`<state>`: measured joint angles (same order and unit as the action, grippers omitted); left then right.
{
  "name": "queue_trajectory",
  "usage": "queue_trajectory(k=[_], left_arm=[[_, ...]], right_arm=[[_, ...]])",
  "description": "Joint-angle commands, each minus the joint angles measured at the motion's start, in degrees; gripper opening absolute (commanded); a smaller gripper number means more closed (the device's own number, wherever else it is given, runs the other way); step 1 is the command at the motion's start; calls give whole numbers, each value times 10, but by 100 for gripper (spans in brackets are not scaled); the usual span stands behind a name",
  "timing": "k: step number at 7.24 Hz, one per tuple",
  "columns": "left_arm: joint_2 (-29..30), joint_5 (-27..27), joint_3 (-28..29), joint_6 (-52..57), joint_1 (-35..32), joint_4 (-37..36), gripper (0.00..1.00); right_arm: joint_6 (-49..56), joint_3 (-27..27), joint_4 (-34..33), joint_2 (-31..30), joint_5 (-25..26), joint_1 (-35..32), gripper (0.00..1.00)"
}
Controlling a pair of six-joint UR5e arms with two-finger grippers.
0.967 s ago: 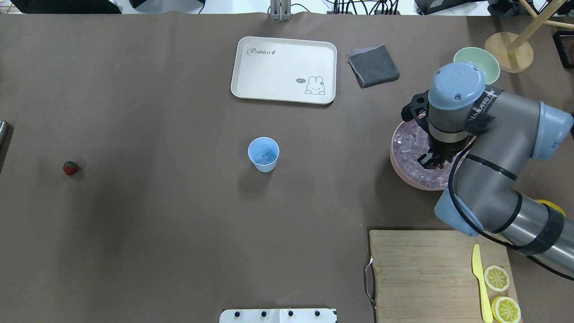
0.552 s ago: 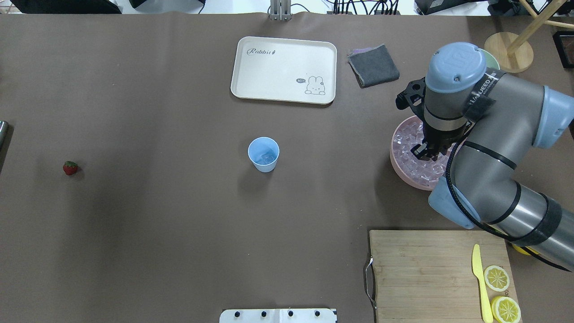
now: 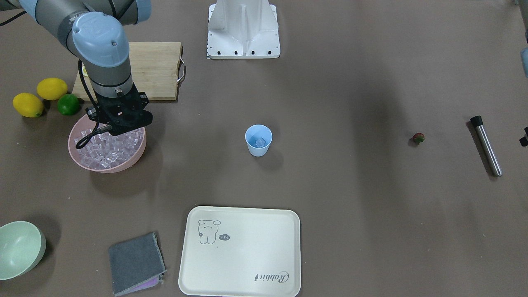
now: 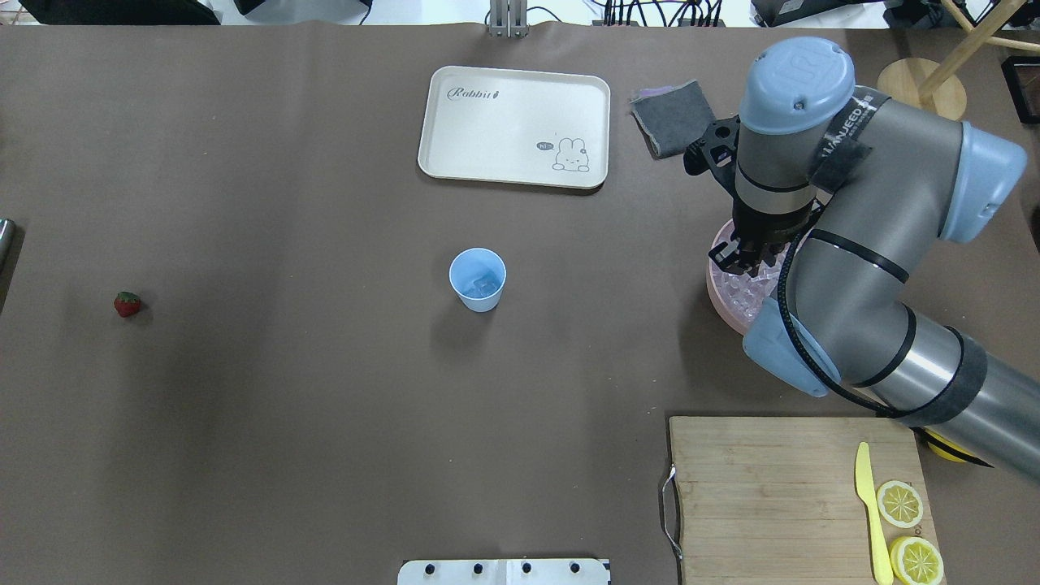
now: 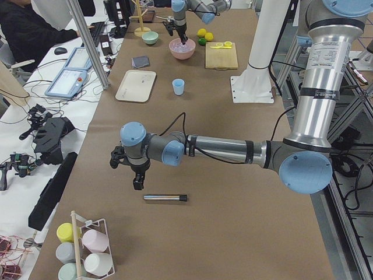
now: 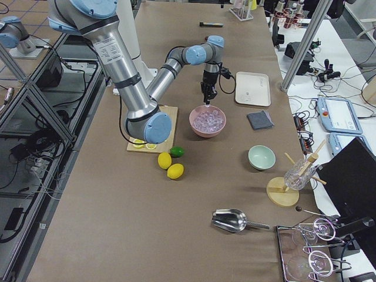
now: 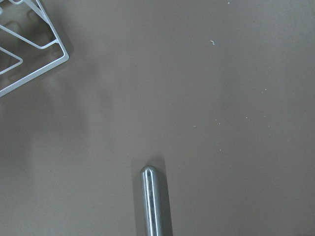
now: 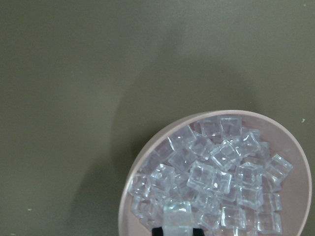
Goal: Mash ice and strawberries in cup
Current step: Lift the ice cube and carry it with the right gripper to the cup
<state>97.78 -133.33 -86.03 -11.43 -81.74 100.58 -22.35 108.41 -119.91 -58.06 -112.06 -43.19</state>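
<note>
The light-blue cup (image 4: 478, 279) stands mid-table with one piece of ice (image 3: 259, 142) inside it. More ice (image 8: 221, 172) fills the pink bowl (image 3: 71, 144) on the robot's right. My right gripper (image 4: 735, 258) hangs above that bowl's cup-side rim. It is shut on an ice cube (image 8: 177, 214) that shows between its dark fingertips. The strawberry (image 4: 127, 304) lies alone far to the left. My left gripper (image 5: 138, 181) hovers beside a steel muddler (image 3: 486, 145). Its fingers show only in the exterior left view, and they are open.
A cream rabbit tray (image 4: 513, 126) and a grey cloth (image 4: 676, 119) lie at the table's far side. The cutting board (image 4: 764, 496) carries a yellow knife and lemon slices. Two lemons and a lime (image 3: 68, 104) sit behind the pink bowl. A pale-green bowl (image 3: 20, 249) is nearby.
My right gripper has risen out of the ice pile and moved from the bowl's middle toward its cup-side rim. The cup and strawberry have not moved.
</note>
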Motion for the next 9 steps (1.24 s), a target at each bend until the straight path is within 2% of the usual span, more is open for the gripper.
queue_trajectory(k=[1, 3, 4, 5, 6, 9], left_arm=[[-1, 0, -2, 0, 0, 1, 98], [0, 0, -3, 0, 0, 0, 98], [0, 0, -3, 0, 0, 0, 98], [0, 0, -6, -1, 0, 0, 98], [0, -1, -10, -3, 0, -1, 98], [-2, 0, -7, -2, 0, -1, 98]], right_arm=[[-92, -6, 3, 67, -12, 20, 11], [-169, -45, 26, 145, -11, 49, 10], [-186, -76, 99, 151, -5, 62, 9], [-204, -137, 225, 163, 31, 73, 8], [-225, -191, 297, 172, 62, 90, 8], [-227, -222, 318, 207, 76, 108, 8]])
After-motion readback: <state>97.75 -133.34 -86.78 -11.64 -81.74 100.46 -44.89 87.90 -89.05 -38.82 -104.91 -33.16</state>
